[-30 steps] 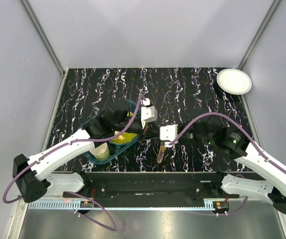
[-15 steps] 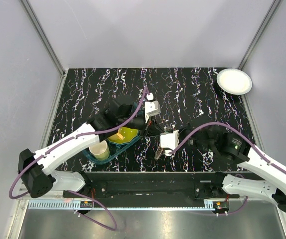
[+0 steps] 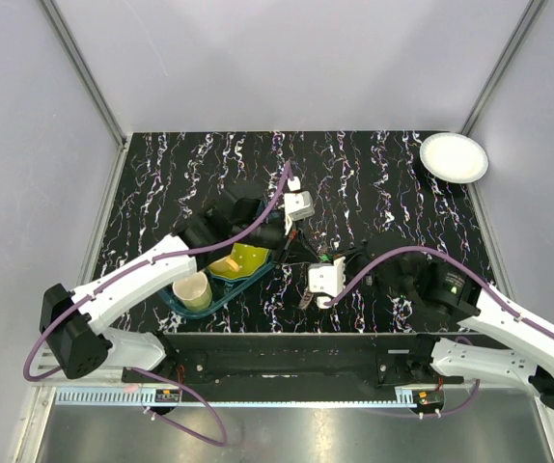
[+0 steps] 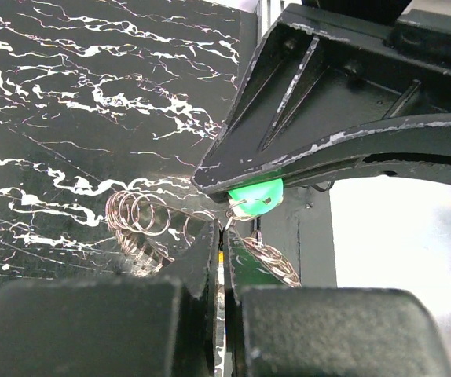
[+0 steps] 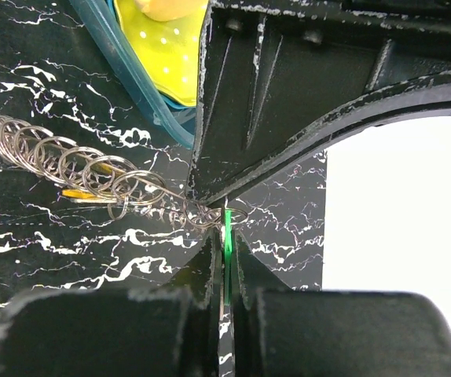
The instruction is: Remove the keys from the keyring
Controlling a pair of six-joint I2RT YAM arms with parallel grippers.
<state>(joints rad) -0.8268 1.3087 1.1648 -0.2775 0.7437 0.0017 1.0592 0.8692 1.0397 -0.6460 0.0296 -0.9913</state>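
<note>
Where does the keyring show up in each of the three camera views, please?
Top external: the keyring hangs near the centre, held by the grippers above the black marbled table.
Left wrist: its coils sit left of centre, at mid-height.
Right wrist: it stretches across the left, running to the green tab at the centre.
Shared landmark: the marbled table behind it.

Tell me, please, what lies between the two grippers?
Only keyring loops, running from the left gripper to the green tab in the right gripper; left wrist view.

Left claw (image 4: 221,240) covers part of the keyring (image 4: 137,214).
</note>
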